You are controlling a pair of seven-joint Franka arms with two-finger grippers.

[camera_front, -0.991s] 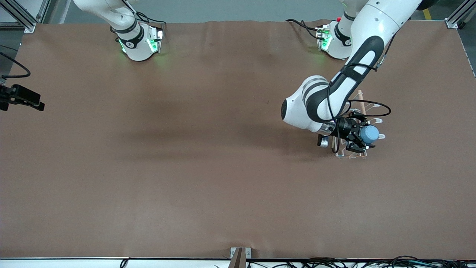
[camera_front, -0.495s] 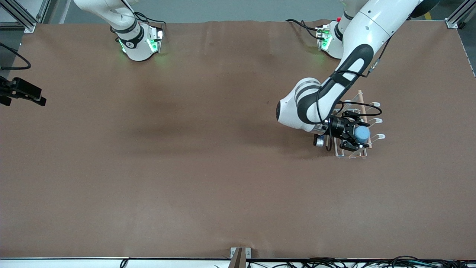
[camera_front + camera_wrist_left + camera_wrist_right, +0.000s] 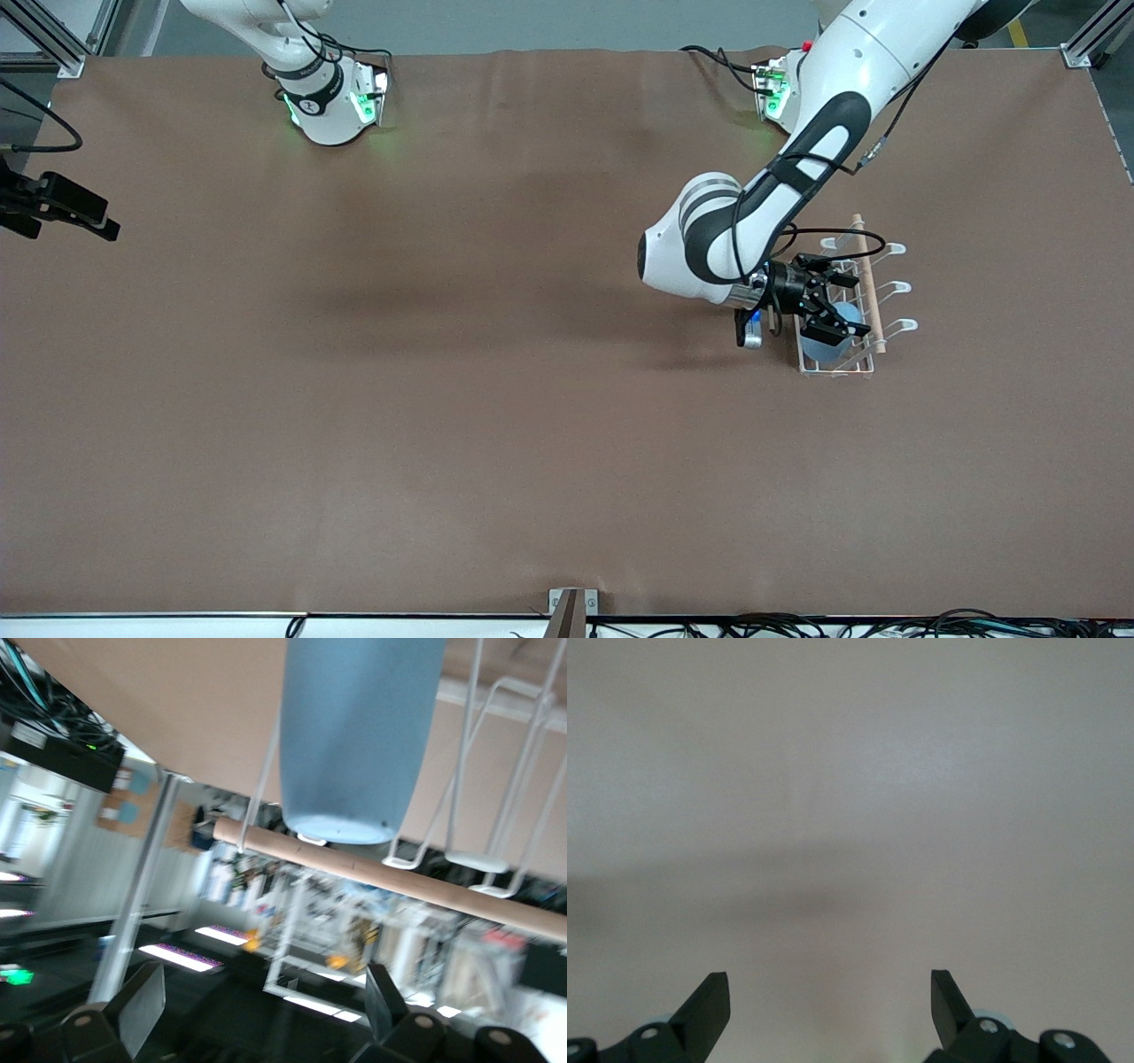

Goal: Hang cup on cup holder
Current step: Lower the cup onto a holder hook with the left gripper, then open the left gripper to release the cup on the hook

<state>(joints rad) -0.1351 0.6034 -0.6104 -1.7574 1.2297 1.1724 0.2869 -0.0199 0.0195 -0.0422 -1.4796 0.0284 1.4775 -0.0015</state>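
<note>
The light-blue cup [image 3: 848, 313] sits on the white wire cup holder [image 3: 837, 372], over a prong on the side of the wooden rod [image 3: 866, 266] toward the right arm's end. In the left wrist view the cup [image 3: 354, 735] hangs in front of the rod [image 3: 407, 884], apart from my fingers [image 3: 142, 1010]. My left gripper [image 3: 837, 306] is open and empty, just beside the cup; it also shows in the left wrist view [image 3: 264, 992]. My right gripper [image 3: 62, 213] waits open at the table's edge at the right arm's end, over bare table [image 3: 830, 988].
Three of the rack's other looped prongs [image 3: 897, 288] point toward the left arm's end of the table. The brown table cover [image 3: 496, 399] carries nothing else. Cables [image 3: 797, 620] run along the near edge.
My left gripper carried the cup across the rod toward the right arm's end, then opened and let it go on the rack. The right gripper shifted slightly.
</note>
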